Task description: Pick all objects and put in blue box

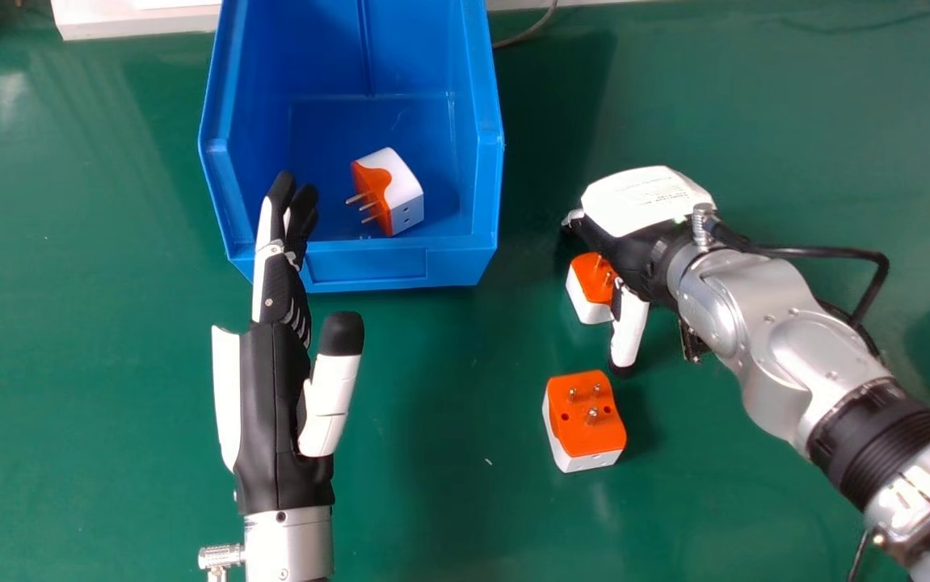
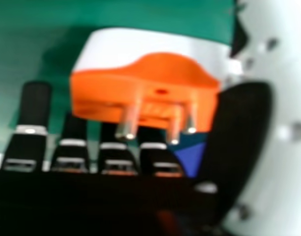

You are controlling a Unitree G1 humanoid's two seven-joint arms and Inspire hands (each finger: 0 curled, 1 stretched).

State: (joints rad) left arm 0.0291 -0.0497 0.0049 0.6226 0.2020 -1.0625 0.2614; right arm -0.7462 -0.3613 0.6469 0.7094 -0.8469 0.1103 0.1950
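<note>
Currently, orange-white adapter (image 1: 590,284) between wide-set fingers (image 2: 35,105) and thumb (image 1: 630,322) of right hand (image 1: 646,198); left hand (image 1: 275,388): fingers wide.

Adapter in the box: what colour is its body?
Adapter body: white and orange, best in the head view.

Smooth, a little glossy plastic on blue box (image 1: 366,265); smooth hard plastic also on plug adapters (image 1: 590,432), with shiny metal in pins (image 2: 131,118). Smooth, shining metal on right forearm (image 1: 816,343); smooth, softly glossy finish on worktop (image 1: 448,501).
</note>
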